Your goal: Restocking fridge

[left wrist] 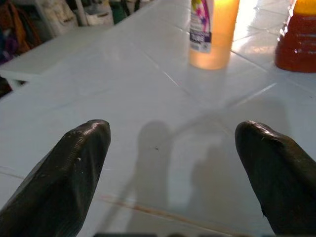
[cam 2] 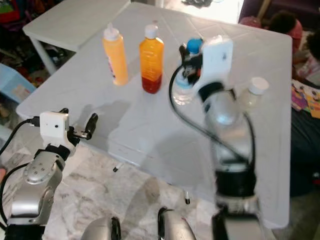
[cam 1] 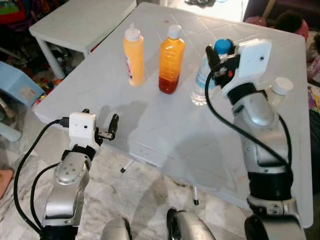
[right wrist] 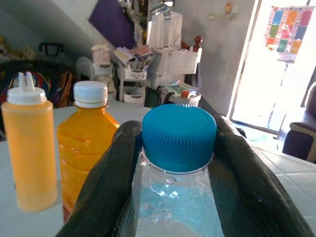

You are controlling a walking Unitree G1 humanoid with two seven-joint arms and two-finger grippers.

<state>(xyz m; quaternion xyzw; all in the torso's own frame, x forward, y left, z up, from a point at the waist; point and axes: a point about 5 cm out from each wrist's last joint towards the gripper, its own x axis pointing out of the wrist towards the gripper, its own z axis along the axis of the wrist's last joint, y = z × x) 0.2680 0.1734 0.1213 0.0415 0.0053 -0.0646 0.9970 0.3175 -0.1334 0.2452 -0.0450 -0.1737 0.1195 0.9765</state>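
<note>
White plastic makes up the tabletop, and four bottles stand on it toward its far side. A squeeze bottle of yellow sauce and a juice bottle of orange liquid stand side by side, a little apart, nearer the far left corner. The water bottle, clear with a blue cap, stands just beside the juice bottle, toward the right edge. A white-capped bottle stands nearer the right edge, partly behind the right arm.

The right hand is raised over the tabletop with its forearm reaching forward and its wrist about straight, so the fingers reach the water bottle at neck height. In the right wrist view they flank the neck just under the cap, touching or nearly touching it; the grasp looks made or about to close. The bottle appears to rest on the tabletop, not yet lifted. Taking it at the neck likely keeps the fingers away from the juice bottle.

The left hand sits low at the near left edge, pointing along the surface toward the squeeze bottle. Its fingers are spread and empty, seemingly waiting.
</note>
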